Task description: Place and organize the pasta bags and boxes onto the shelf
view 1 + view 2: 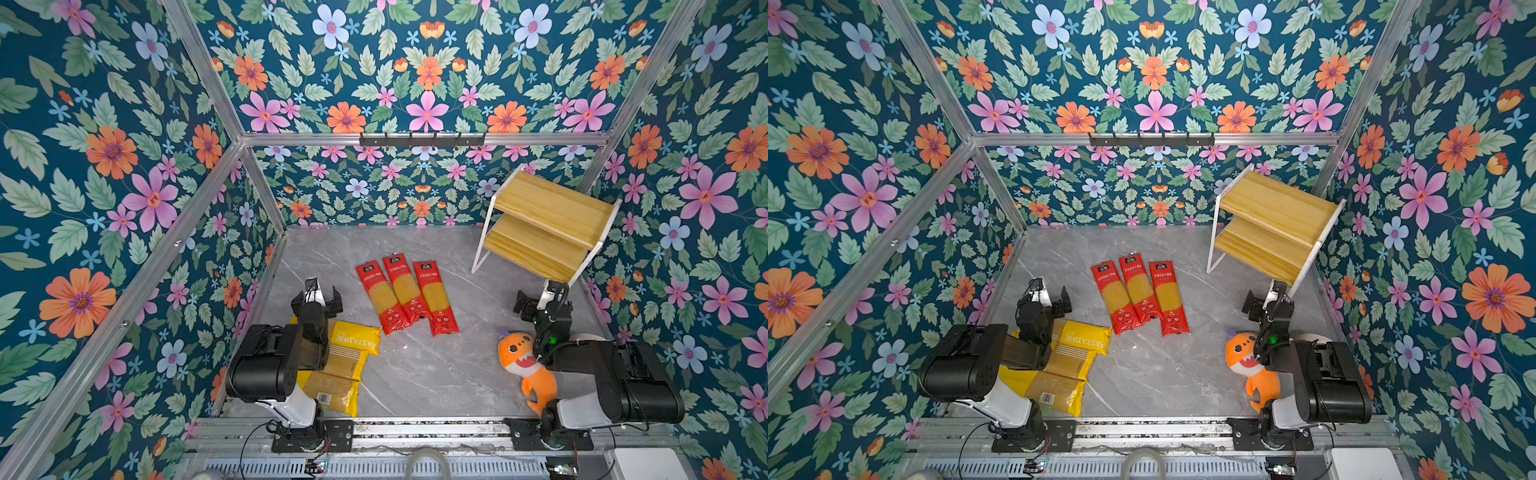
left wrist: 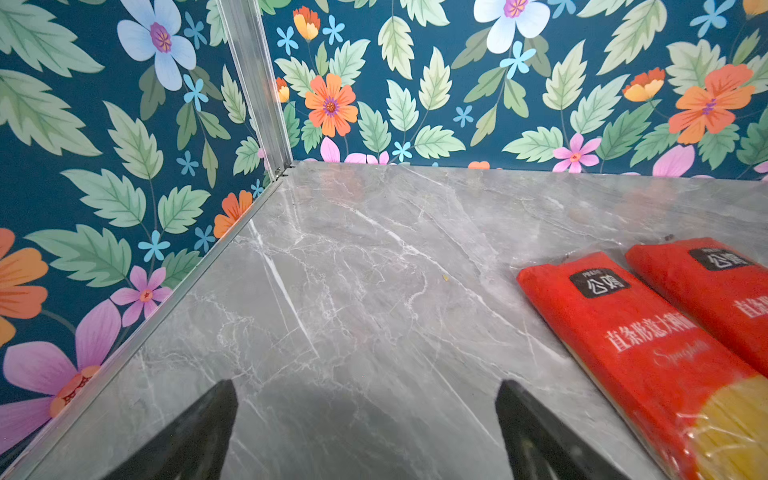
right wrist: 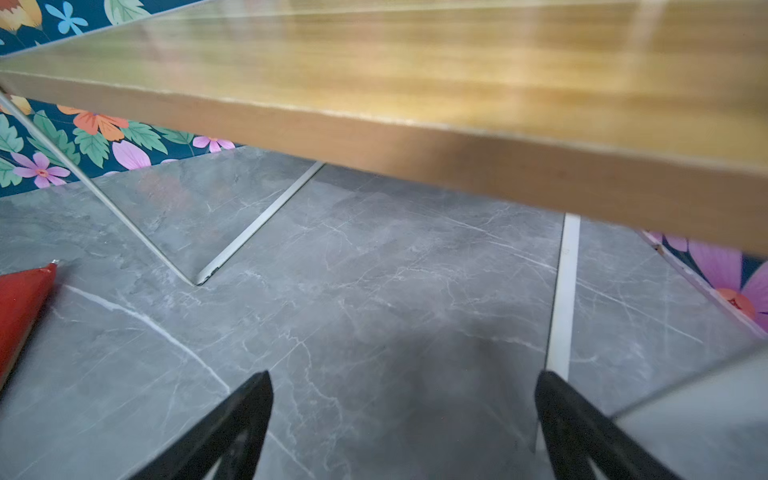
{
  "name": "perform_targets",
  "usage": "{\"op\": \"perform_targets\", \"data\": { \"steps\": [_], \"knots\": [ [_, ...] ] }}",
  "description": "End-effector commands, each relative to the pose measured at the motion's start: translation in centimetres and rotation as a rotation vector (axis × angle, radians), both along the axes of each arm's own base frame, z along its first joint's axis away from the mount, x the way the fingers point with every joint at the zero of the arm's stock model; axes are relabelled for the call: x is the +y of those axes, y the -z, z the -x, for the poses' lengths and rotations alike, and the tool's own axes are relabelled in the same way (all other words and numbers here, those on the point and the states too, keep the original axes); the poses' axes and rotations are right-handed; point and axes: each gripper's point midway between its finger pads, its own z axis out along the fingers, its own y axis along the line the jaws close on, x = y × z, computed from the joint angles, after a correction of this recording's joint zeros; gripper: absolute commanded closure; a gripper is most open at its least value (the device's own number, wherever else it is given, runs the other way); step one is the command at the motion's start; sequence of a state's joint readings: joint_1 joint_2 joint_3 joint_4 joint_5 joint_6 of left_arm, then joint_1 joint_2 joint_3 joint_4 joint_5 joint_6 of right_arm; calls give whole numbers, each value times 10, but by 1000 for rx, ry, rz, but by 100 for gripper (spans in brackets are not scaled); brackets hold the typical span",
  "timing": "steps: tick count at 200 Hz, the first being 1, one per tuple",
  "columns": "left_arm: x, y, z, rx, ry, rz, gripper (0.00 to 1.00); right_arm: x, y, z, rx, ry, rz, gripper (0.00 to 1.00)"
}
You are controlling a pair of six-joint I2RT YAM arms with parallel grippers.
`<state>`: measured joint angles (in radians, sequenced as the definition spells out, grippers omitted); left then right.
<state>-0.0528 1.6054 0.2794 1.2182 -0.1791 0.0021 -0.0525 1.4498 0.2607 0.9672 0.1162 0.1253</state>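
While both arms hang near the front rail, I see in a top view the shelf point(image 1: 544, 224) at the back right of the bench point(image 1: 436, 374), both slanted boards bare. Three red packs point(image 1: 407, 297) lie side by side mid-bench; the yellow packs point(image 1: 349, 365) sit partly under the left arm, perhaps three. Left wrist view: my left gripper point(image 2: 365, 386) is spread wide, holding nothing, open bench running ahead to the wall corner, red packs just beside. Right wrist view: my right gripper point(image 3: 405, 376) is equally wide and empty, facing a shelf board's edge, bare bench beneath it.
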Motion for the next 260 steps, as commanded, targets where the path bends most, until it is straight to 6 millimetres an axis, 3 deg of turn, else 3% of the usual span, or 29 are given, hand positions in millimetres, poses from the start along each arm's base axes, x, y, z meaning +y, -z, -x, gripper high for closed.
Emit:
{"op": "perform_targets", "data": {
  "steps": [1,170,186,201,228,260],
  "knots": [
    [-3,-6,0,-29,6,-7,0,-1,-7,-2,-27,6,7,1],
    [-2,-5,-1,-20,10,2,0,-2,-7,-3,-26,8,7,1],
    [-2,-5,-1,-20,10,2,0,6,-8,-5,-24,-41,9,1],
    [-1,-5,-2,-17,11,6,0,15,-14,-5,-21,-85,22,1],
    [2,-11,-1,-37,-8,-1,0,13,-29,2,-4,-54,41,1],
    [0,-22,-1,11,-28,-11,0,13,-39,16,138,-18,83,1]
  ]
}}
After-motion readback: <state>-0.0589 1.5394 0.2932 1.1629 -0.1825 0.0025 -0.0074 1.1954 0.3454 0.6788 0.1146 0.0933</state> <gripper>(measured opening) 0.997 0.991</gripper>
